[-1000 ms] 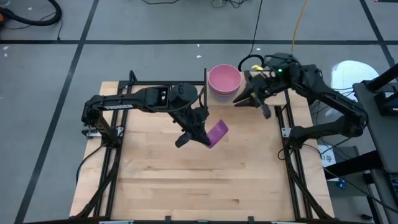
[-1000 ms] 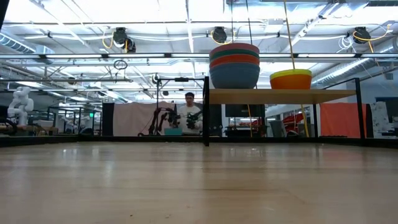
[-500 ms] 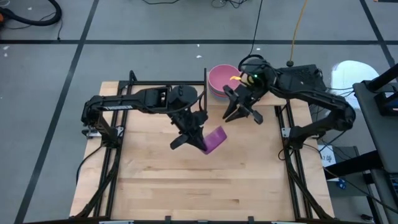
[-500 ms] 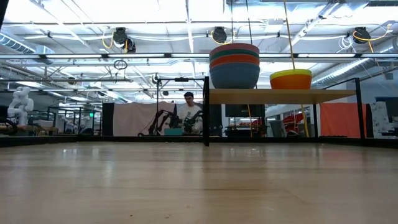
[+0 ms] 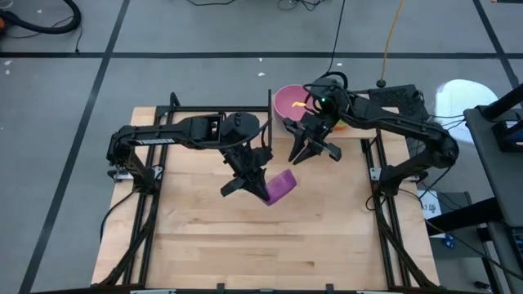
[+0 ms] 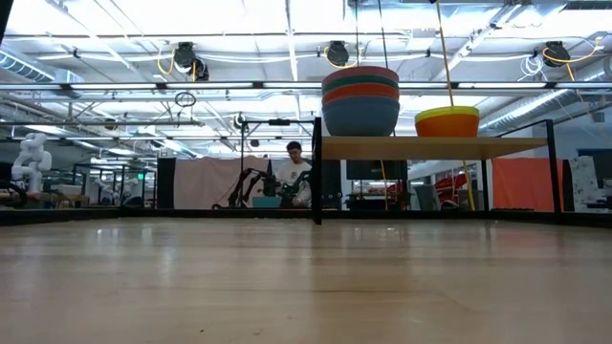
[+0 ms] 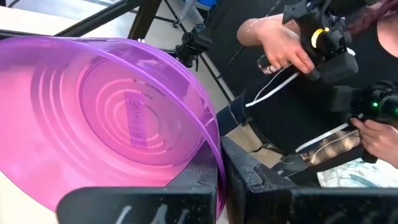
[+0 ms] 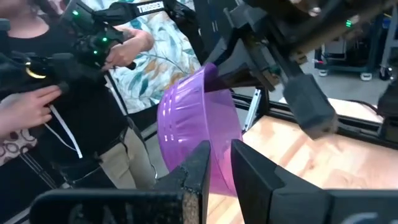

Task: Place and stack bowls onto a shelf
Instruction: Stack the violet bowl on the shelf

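Observation:
My left gripper [image 5: 261,186] holds a translucent purple bowl [image 5: 282,185] above the middle of the table; the bowl [image 7: 106,118] fills about the left half of the left wrist view. My right gripper [image 5: 304,153] hangs a little to the bowl's far right, pointing at it, open by a narrow gap with nothing between its fingers. In the right wrist view the bowl [image 8: 199,130] shows just beyond that gap [image 8: 221,171]. On the shelf [image 6: 430,146] a stack of large bowls [image 6: 360,100] with pink on top [image 5: 292,102] rests beside a yellow bowl in an orange one [image 6: 448,121]. My left gripper pinches the purple bowl's rim [image 7: 216,168], one finger inside [image 7: 189,186] and one outside [image 7: 249,180] the wall. The fingers slant down from the table's left. The bowl is lifted clear of the table and tipped on its side, hanging from the fingers [image 8: 221,78].
Black framing [image 5: 380,175] runs along the table's edges and carries the shelf at the far right. Beyond the table a person's hands [image 7: 283,46] hold control handles. Bare wooden tabletop [image 5: 245,237] lies toward the near edge.
My right gripper has come away from the shelf, toward the table's left and near edge and a little down, turning until it points at the purple bowl. My left gripper has turned slightly in place, swinging the bowl a little toward the near edge.

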Available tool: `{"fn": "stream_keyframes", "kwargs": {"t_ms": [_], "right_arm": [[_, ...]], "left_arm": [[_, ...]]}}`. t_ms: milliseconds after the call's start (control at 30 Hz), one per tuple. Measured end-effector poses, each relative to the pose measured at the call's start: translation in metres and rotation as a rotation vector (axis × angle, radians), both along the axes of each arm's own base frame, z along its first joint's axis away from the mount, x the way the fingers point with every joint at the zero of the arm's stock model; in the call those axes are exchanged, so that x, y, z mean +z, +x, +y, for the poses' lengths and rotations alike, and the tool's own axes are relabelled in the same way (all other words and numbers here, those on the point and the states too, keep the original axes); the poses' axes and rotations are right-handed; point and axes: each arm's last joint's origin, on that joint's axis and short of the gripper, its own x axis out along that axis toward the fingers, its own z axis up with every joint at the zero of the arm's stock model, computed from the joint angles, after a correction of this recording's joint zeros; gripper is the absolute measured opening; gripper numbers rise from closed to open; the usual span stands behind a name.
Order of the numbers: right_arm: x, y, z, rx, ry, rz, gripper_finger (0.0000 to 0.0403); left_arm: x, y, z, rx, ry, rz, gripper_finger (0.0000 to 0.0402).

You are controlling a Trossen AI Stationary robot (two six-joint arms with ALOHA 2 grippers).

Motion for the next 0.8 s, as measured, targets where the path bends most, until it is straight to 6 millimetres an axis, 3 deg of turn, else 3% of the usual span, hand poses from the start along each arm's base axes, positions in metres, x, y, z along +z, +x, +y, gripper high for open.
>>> {"fn": "stream_keyframes", "kwargs": {"t_ms": [267, 500, 800], "right_arm": [[-0.009, 0.014, 0.000, 0.015, 0.005, 0.004, 0.0055], [-0.008, 0.016, 0.006, 0.146, 0.065, -0.005, 0.0055], [-0.008, 0.018, 0.010, 0.119, 0.025, -0.033, 0.0055]], "left_arm": [[0.000, 0.000, 0.000, -0.003, 0.003, -0.001, 0.0003], [-0.001, 0.000, 0.001, -0.006, 0.003, 0.001, 0.0004], [-0.001, -0.001, 0.005, 0.009, 0.005, 0.006, 0.0004]]}}
